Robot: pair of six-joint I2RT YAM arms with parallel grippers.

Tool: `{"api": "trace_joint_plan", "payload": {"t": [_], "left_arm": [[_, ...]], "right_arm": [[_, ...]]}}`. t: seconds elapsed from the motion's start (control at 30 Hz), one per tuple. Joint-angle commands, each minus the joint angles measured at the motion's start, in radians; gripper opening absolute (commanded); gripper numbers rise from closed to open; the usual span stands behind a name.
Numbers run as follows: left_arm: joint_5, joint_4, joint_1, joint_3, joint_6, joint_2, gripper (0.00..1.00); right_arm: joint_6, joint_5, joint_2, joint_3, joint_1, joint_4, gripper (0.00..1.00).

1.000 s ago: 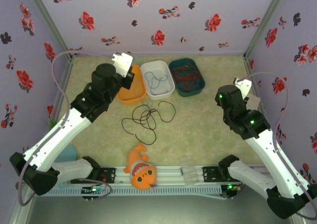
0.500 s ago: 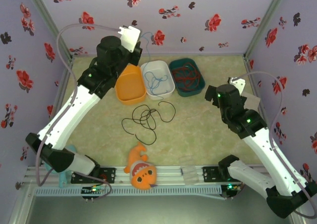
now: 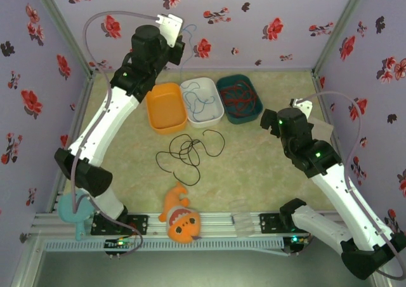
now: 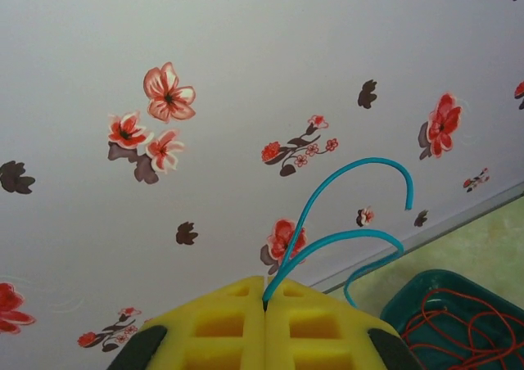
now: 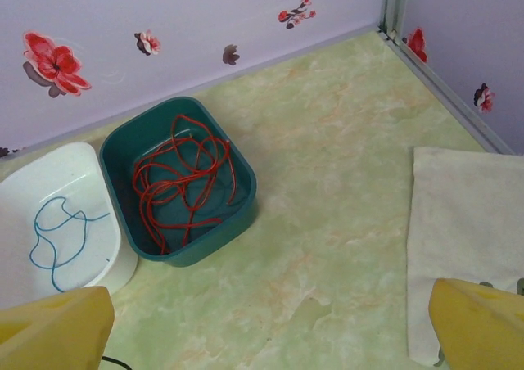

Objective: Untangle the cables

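High at upper left, the left claw [image 4: 264,295] pinches the light blue cable [image 4: 364,161], which trails down toward the white tub [image 3: 214,90]; the right claw [image 5: 266,329] gapes empty.

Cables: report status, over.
Left gripper shut on light blue cable, up high; right gripper open, empty. Red cable in teal bin; black cable loose on table. Plush fish nearby, apart.

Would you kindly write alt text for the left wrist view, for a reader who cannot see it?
The left gripper has its yellow fingers shut on the light blue cable, whose loops arch upward against a pale wall printed with red flowers. At lower right, a teal bin holds the coiled red cable.
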Motion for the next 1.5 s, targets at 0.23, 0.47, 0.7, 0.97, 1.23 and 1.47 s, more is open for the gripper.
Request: {"api": "trace_joint_plan", "payload": {"t": [0.23,0.47,0.7,0.97,1.23,1.47], "left_arm": [[0.060,-0.029,0.031,0.067,-0.043,0.081,0.00],[0.089,-0.041,0.034,0.045,-0.067,0.116,0.00],[0.149,-0.071,0.034,0.041,-0.115,0.198,0.00],[0.166,-0.092,0.034,0.056,-0.144,0.313,0.00],[0.163,-0.229,0.034,0.138,-0.169,0.447,0.00],[0.183,-0.283,0.033,0.169,-0.182,0.525,0.00]], "right_arm": [[0.036,-0.023,0.010,-0.002,-0.006,0.026,0.99],[0.041,-0.018,0.010,-0.006,-0.006,0.023,0.99],[0.041,-0.019,0.024,-0.003,-0.006,0.027,0.99],[0.039,-0.044,0.072,0.045,-0.006,-0.005,0.99],[0.065,-0.077,0.107,0.049,-0.006,-0.017,0.99],[0.071,-0.085,0.138,0.062,-0.006,-0.026,0.99]]}}
